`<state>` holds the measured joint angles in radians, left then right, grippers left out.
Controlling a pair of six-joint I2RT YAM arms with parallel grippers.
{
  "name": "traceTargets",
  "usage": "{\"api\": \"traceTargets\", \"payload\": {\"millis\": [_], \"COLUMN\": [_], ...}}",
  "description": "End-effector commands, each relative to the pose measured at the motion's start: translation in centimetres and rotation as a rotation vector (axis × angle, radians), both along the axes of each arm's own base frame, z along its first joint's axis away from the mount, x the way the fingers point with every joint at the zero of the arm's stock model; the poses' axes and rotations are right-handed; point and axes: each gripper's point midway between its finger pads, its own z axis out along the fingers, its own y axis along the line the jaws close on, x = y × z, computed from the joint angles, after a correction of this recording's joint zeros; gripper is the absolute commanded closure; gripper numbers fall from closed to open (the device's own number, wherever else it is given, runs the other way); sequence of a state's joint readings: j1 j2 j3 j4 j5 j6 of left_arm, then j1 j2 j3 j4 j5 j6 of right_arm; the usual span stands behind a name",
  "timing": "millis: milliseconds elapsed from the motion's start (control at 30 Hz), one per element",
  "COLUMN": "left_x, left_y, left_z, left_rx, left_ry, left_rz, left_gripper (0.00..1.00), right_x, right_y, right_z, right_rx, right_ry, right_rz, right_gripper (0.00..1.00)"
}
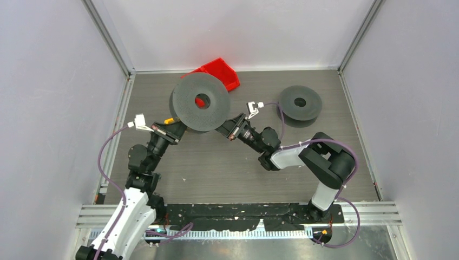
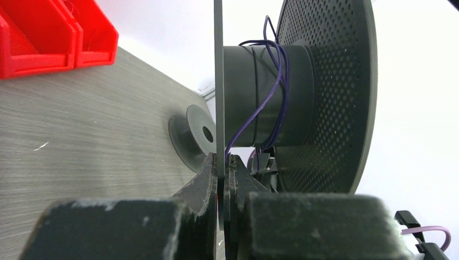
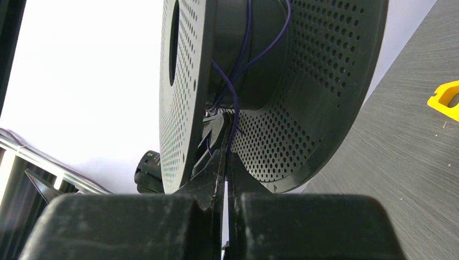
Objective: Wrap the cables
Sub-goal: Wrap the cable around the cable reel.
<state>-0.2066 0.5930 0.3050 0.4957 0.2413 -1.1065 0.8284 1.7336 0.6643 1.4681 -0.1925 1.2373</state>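
Note:
A big dark grey spool (image 1: 200,101) is held tilted up off the table between both arms. My left gripper (image 1: 176,124) is shut on the edge of its thin flange (image 2: 218,81); the jaws pinch it in the left wrist view (image 2: 223,162). A thin cable (image 2: 277,81), purple-blue here rather than red, loops loosely round the hub (image 2: 249,97). My right gripper (image 1: 224,129) is shut, and the cable (image 3: 236,103) runs down between the perforated flanges (image 3: 303,108) into its closed tips (image 3: 225,162).
A second dark spool (image 1: 300,104) lies flat at the back right and also shows in the left wrist view (image 2: 195,132). A red bin (image 1: 219,73) stands behind the big spool. A yellow piece (image 3: 446,97) lies on the table. Walls enclose three sides.

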Motion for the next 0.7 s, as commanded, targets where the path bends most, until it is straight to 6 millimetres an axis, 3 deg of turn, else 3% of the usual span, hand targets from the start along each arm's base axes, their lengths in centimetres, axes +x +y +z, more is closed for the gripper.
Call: {"api": "traceTargets", "payload": {"millis": [0,433,667], "left_x": [-0.6,-0.8,-1.4], "left_y": [0.6,-0.2,-0.5], "left_z": [4.1,3.8,4.1], "left_rx": [-0.052,-0.126,-0.125], "left_ry": [-0.154,-0.121,-0.134], "left_rz": [0.033,-0.005,-0.014], "left_gripper": [1.0,1.0,1.0], "right_x": [-0.8,-0.8,-0.6], "right_y": [-1.7,-2.1,-2.2], "right_z": [5.2,4.0,2.2], "right_rx": [0.182,0.25,0.247], "right_ry": [-0.071,0.132,0.236], "right_rz": [-0.042,0.0,0.004], "right_gripper": [0.95,0.95,0.95]}}
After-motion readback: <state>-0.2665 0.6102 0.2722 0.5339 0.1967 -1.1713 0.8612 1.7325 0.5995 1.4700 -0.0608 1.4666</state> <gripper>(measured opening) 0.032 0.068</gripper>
